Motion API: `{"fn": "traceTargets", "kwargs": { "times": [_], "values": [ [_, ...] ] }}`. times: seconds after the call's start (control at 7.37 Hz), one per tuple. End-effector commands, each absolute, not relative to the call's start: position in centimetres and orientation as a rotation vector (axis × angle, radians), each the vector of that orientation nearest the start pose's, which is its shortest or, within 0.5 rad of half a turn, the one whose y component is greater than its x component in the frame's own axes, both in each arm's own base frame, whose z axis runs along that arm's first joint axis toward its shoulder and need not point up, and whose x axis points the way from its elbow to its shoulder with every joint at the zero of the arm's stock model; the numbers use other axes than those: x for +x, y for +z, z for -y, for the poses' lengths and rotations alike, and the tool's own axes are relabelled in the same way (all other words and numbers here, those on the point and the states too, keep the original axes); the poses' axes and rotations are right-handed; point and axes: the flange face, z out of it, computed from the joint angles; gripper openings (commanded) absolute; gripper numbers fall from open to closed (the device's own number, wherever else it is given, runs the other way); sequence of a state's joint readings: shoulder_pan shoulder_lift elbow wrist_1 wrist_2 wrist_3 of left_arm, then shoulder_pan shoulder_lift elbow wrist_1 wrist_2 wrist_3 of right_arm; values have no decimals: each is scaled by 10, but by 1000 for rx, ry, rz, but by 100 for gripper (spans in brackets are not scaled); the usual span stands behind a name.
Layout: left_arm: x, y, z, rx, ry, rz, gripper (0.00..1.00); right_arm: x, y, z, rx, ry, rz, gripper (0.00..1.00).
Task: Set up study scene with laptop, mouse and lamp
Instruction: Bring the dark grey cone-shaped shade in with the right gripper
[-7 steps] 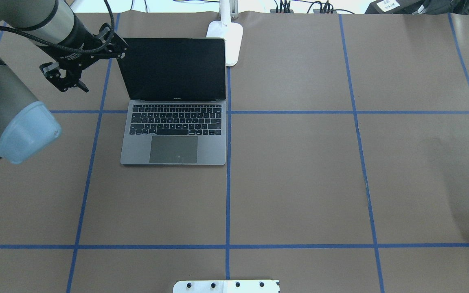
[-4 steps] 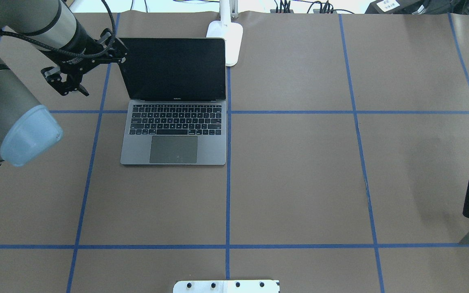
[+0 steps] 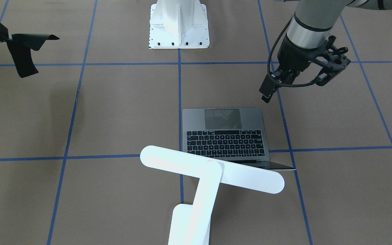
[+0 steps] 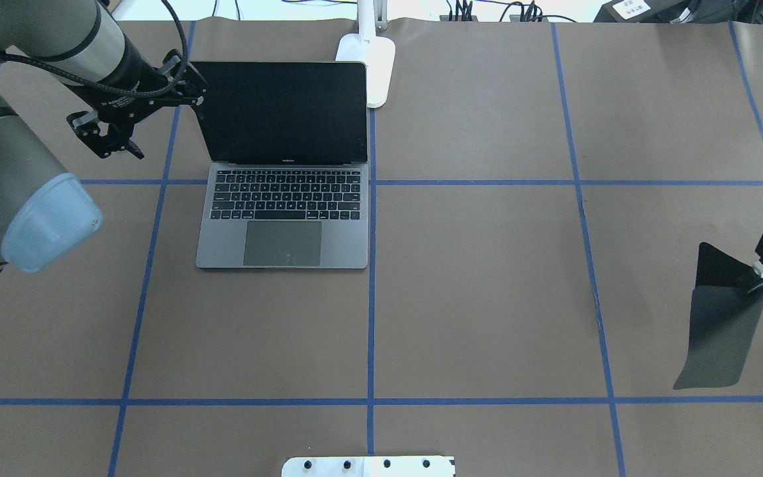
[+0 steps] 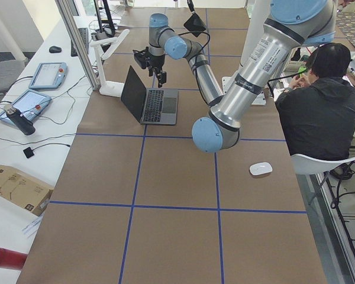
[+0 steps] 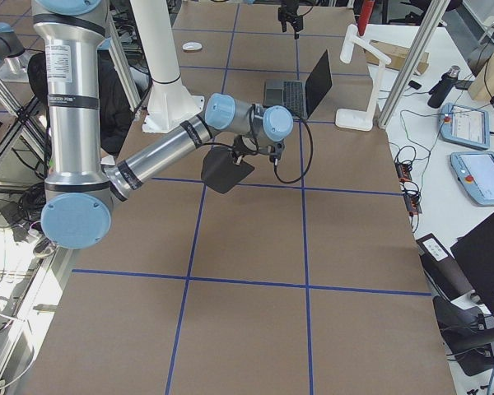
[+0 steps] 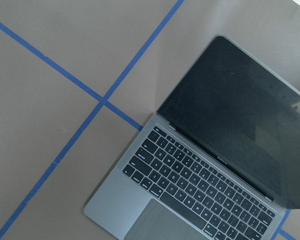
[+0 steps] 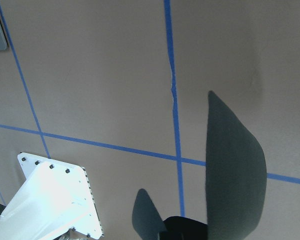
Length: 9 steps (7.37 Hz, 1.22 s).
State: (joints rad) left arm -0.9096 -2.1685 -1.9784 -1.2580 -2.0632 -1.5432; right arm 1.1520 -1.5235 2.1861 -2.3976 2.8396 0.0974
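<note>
Loosely, the black mat (image 4: 719,331) droops below the clenched right fingers (image 4: 756,281) (one-corner pinch), so it may land folded.

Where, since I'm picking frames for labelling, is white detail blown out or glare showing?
Front-facing view: the lamp is blown out to flat white, and the laptop trackpad shows a reflection. Right wrist view: the pedestal clips white too. Left wrist view: faint reflections on the dark screen.
</note>
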Motion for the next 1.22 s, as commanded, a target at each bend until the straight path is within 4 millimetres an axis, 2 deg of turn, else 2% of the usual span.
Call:
{"fn": "traceTargets", "kwargs": {
  "times": [0.0,0.14,0.27,0.41,0.54,0.81,0.95,1.09],
  "values": [
    [289,198,512,-123,-663,-823,100,-207,318,408,-515,-187,1083,0],
    [289,202,512,-125,-664,-820,100,-236,294,415,-528,-178,1027,0],
    [289,205,512,-125,-665,-819,100,-256,285,424,-552,-150,992,0],
    [289,205,512,-126,-664,-818,100,-265,288,431,-573,-133,977,0],
    [289,205,512,-126,-664,-818,100,-278,290,447,-607,-91,955,0],
    [289,207,512,-127,-665,-815,100,-297,286,467,-670,4,912,0],
    [289,214,512,-125,-664,-814,100,-308,289,474,-684,46,904,0],
    [289,219,512,-117,-641,-814,100,-328,295,479,-690,104,895,0]
  ]
}}
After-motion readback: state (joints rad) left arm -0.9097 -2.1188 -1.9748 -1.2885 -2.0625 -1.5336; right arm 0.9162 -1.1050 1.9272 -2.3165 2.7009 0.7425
